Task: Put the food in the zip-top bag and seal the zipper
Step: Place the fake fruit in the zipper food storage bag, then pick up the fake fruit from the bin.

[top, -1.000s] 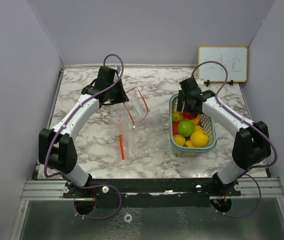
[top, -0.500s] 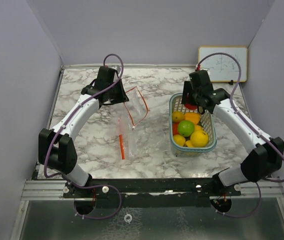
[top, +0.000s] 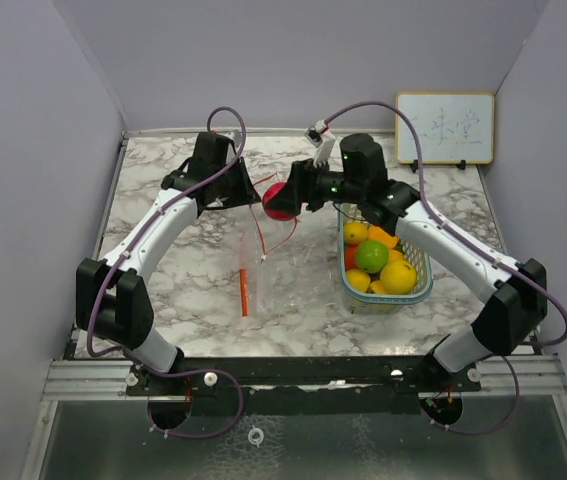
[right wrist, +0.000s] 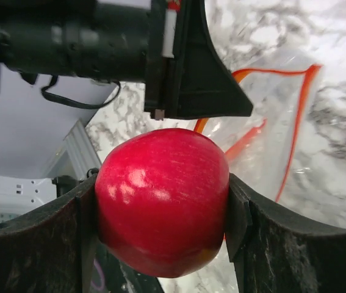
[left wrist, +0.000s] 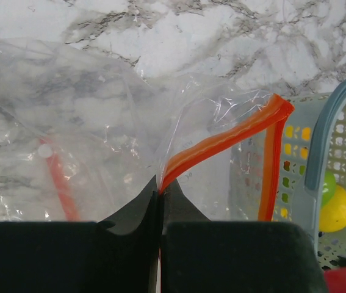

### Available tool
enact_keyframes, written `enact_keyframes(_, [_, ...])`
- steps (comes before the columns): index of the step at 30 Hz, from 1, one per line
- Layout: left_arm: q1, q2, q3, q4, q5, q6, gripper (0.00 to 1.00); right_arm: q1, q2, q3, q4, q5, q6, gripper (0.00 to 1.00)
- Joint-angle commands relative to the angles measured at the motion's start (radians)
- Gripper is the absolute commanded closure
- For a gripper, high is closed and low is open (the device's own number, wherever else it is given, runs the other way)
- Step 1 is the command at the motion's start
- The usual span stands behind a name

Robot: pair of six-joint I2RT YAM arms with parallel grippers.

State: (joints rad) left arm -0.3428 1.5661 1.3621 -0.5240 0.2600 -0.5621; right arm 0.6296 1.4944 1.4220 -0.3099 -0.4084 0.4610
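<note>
My right gripper (top: 285,201) is shut on a red apple (top: 280,201), also seen in the right wrist view (right wrist: 162,198), held in the air above the mouth of the clear zip-top bag (top: 263,250). My left gripper (top: 235,197) is shut on the bag's orange zipper edge (left wrist: 221,141) and holds that side up. The rest of the bag lies on the marble table. Yellow, orange and green fruits (top: 371,256) sit in the pale green mesh basket (top: 415,290) to the right; the basket also shows in the left wrist view (left wrist: 337,177).
A small whiteboard (top: 444,128) leans on the back wall at the right. Grey walls close in the table (top: 183,300) on the left, back and right. A metal rail (top: 293,375) runs along the near edge.
My right gripper has lifted the red apple out of the basket and swung left with it to above the bag's mouth. The left gripper has kept its hold on the bag.
</note>
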Motion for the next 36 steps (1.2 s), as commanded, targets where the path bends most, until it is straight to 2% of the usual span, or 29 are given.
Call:
enact_keyframes(1, [-0.003, -0.065, 0.009, 0.055, 0.074, -0.055, 1.00, 0.015, 0.080, -0.051, 0.264, -0.164, 0.121, 0.68])
enact_keyframes(6, [-0.002, -0.106, -0.024, 0.076, 0.109, -0.102, 1.00, 0.016, 0.155, -0.027, 0.218, -0.102, 0.109, 0.68])
enact_keyframes(11, [-0.003, -0.140, -0.048, 0.111, 0.160, -0.157, 1.00, 0.016, 0.181, 0.001, 0.025, 0.153, 0.064, 0.60])
enact_keyframes(14, [-0.004, -0.147, -0.052, 0.116, 0.163, -0.166, 1.00, 0.018, 0.184, 0.033, -0.056, 0.240, 0.013, 0.42])
enact_keyframes(17, [-0.003, -0.135, -0.052, 0.124, 0.168, -0.170, 1.00, 0.022, 0.182, 0.072, -0.089, 0.243, -0.027, 0.03])
enact_keyframes(18, [-0.004, -0.129, -0.053, 0.131, 0.174, -0.174, 1.00, 0.022, 0.174, 0.079, -0.090, 0.237, -0.032, 0.00])
enact_keyframes(24, [-0.003, -0.111, -0.083, 0.156, 0.154, -0.177, 1.00, 0.022, 0.093, 0.132, -0.164, 0.299, -0.050, 0.00])
enact_keyframes(27, [-0.003, -0.098, -0.091, 0.136, 0.126, -0.155, 1.00, 0.022, 0.053, 0.191, -0.327, 0.402, -0.064, 0.00])
enact_keyframes(30, [-0.004, -0.092, -0.093, 0.134, 0.120, -0.143, 1.00, 0.016, 0.023, 0.219, -0.565, 0.571, -0.011, 0.00])
enact_keyframes(33, [-0.004, -0.089, -0.091, 0.143, 0.124, -0.139, 1.00, 0.003, -0.035, 0.136, -0.739, 0.674, 0.048, 0.00])
enact_keyframes(36, [-0.004, -0.081, -0.085, 0.142, 0.129, -0.137, 1.00, -0.026, -0.093, 0.020, -0.834, 0.700, 0.118, 0.00])
